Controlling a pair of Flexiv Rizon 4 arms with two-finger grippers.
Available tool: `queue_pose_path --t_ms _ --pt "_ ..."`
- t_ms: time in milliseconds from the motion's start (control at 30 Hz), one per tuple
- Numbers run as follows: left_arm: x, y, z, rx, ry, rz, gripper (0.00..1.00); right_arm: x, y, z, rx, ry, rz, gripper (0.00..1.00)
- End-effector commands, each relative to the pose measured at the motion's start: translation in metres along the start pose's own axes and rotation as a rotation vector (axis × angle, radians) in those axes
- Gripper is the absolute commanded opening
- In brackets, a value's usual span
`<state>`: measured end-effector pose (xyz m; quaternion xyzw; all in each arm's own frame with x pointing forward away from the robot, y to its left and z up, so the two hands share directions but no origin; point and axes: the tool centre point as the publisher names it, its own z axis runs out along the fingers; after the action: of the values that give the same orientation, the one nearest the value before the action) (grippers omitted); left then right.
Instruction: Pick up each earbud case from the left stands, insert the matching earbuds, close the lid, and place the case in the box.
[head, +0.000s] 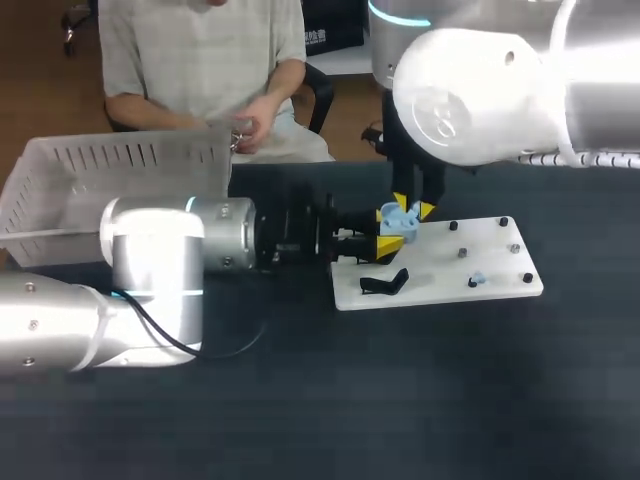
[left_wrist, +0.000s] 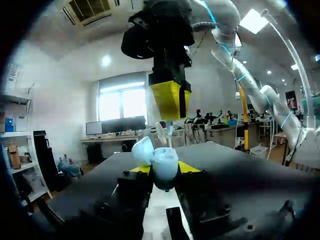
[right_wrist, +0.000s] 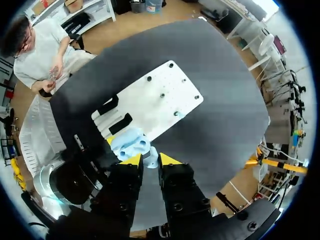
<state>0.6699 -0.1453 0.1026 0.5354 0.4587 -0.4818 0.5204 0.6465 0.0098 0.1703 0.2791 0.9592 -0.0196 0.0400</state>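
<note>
Earbud case, location? (Obs. 1)

Obs. 2: Pale blue, lid open. It is clamped between both yellow tips of the left gripper and held over the left far part of the white board. The left arm comes in level from the left.

Obs. 1: Right gripper?

Obs. 2: It points down, directly above the case. In the right wrist view its two tips are closed on a small pale blue earbud, with the case just ahead of and below the tips. The left wrist view puts the right gripper's yellow tips straight over the open case. Whether earbud and case touch: cannot tell.

Obs. 1: Anything else on the board?

Obs. 2: A black stand sits near its left edge, nearer than the case; the right wrist view shows two such stands side by side. Several dark pegs are spread over the right half. A second pale blue earbud lies loose on the near right part, well apart from both grippers.

Obs. 1: Box?

Obs. 2: A white slotted basket stands at the far left of the dark table, well apart from the board.
</note>
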Motion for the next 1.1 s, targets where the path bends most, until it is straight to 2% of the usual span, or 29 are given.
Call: queue_pose_path --t_ms 33,1100 --pt "0.003 0.003 0.005 -0.003 -0.004 0.003 0.0 0.001 -0.002 0.003 -0.003 0.003 -0.009 0.0" --pt "0.007 0.006 0.004 0.018 -0.007 -0.011 0.0 -0.005 0.021 0.013 0.013 0.053 -0.007 0.0"
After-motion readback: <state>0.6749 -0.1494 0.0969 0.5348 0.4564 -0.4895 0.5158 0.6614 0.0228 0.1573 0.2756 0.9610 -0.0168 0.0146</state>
